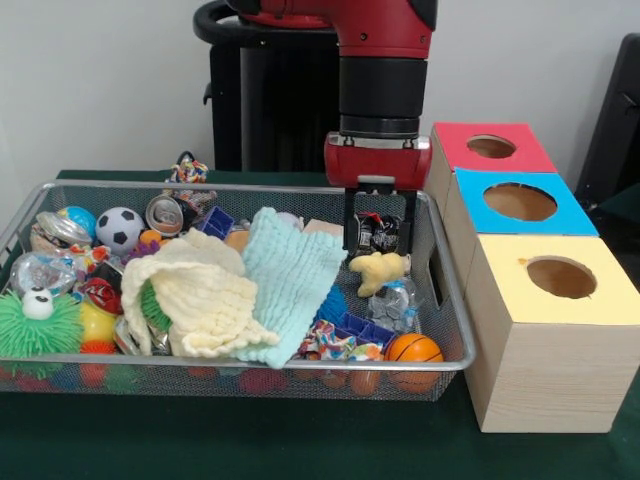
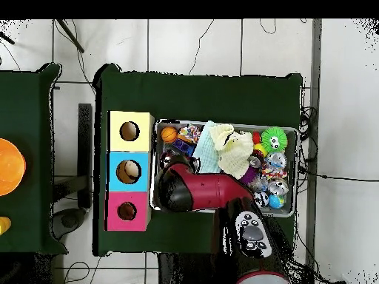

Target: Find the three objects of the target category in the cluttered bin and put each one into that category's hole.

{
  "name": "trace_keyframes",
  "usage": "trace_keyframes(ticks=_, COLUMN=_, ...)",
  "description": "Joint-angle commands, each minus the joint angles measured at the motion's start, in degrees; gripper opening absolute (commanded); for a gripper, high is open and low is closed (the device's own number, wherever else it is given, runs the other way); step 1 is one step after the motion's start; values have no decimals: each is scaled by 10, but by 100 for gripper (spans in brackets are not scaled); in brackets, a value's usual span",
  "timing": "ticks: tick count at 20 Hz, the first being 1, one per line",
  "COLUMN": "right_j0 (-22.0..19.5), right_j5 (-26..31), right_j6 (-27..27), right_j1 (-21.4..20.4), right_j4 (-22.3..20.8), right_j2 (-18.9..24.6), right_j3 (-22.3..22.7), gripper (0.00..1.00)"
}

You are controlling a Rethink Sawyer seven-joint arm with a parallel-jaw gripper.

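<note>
Gripper: you see the gripper (image 1: pixel 377 238) low over the right end of the wire bin (image 1: pixel 452 300); a dark crumpled can-like object (image 1: pixel 377 233) sits between its fingers, but you cannot tell whether they pinch it.
Nearest item: a yellow plush toy (image 1: pixel 378 270) lies just below the gripper, touching or nearly touching it.
Arm: the red and black arm (image 1: pixel 380 70) comes straight down in the front view; from overhead its red link (image 2: pixel 211 192) lies across the bin's box-side end.
Bin contents: light blue cloth (image 1: pixel 290 275) and cream cloth (image 1: pixel 200 295) in the middle, a small basketball (image 1: pixel 413 349) at the front right corner, a soccer ball (image 1: pixel 119 229) and a green spiky ball (image 1: pixel 38 325) at the left.
Holes: yellow box (image 1: pixel 560 290), blue box (image 1: pixel 520 205) and red box (image 1: pixel 490 148) stand in a row just beside the bin's right side, each with a round top hole.
</note>
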Motion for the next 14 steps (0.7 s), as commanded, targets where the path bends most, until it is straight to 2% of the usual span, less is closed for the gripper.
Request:
trace_keyframes(ticks=1, right_j0=0, right_j5=-34, right_j6=30, right_j1=18, right_j4=-35, right_j2=-4, right_j3=-40, gripper=100)
trace_keyframes(ticks=5, right_j0=-1, right_j5=-34, right_j6=38, right_j1=25, right_j4=-35, right_j2=-7, right_j3=-28, gripper=100)
trace_keyframes(ticks=8, right_j0=12, right_j5=-6, right_j6=51, right_j1=49, right_j4=-23, right_j2=-28, right_j3=-10, gripper=100)
trace_keyframes(ticks=14, right_j0=0, right_j5=-17, right_j6=60, right_j1=73, right_j4=-19, right_j2=-20, right_j3=18, gripper=100)
